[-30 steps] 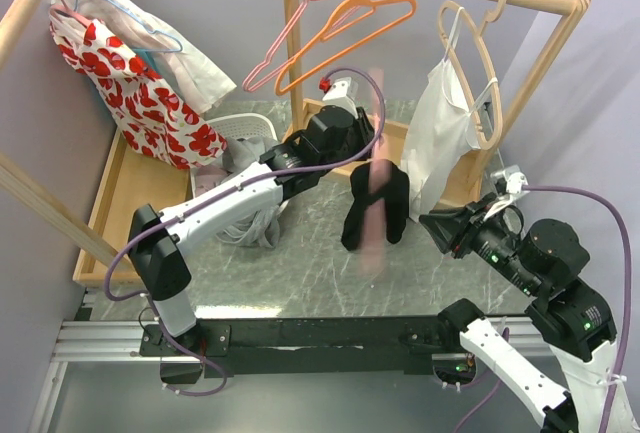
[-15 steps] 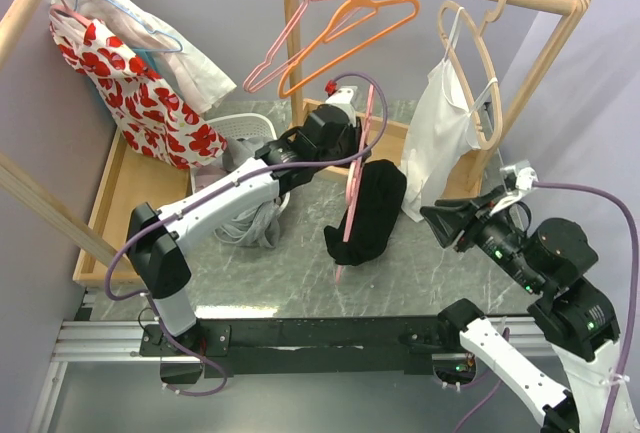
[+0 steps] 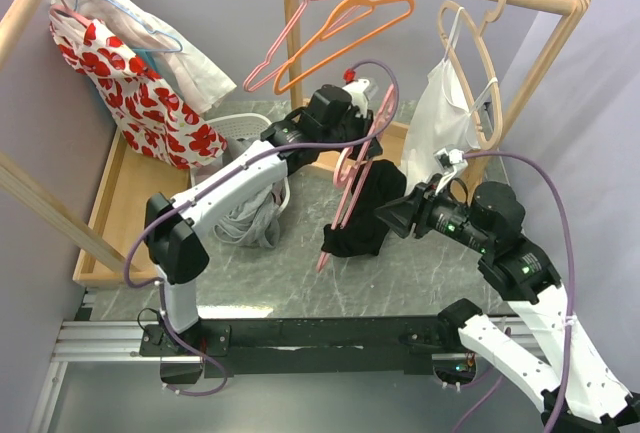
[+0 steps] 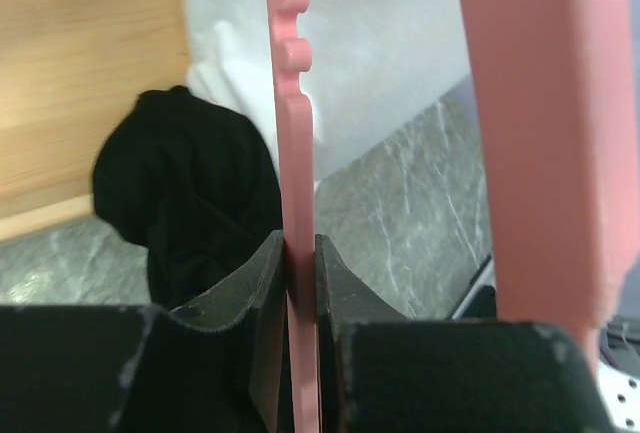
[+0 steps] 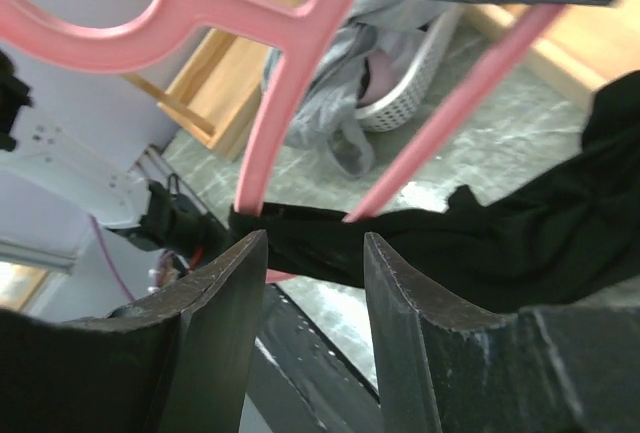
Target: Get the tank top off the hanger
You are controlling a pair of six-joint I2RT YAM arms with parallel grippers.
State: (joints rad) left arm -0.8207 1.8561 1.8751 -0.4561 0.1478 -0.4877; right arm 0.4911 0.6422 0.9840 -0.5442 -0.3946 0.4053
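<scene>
The left hand [image 4: 300,253] is pressed onto the thin, flat bar of the pink plastic hanger [image 4: 295,103], pinching it. The black soft-fabric tank top [image 3: 365,215] hangs bunched and creased from the hanger below that hand, above the grey marbled surface [image 3: 270,273]. The right hand [image 5: 310,273] is spread, with the garment just ahead of its fingertips.

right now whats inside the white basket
Grey clothes fill the basket and spill over its rim, with something pink among them. Whatever lies under them is covered.
</scene>
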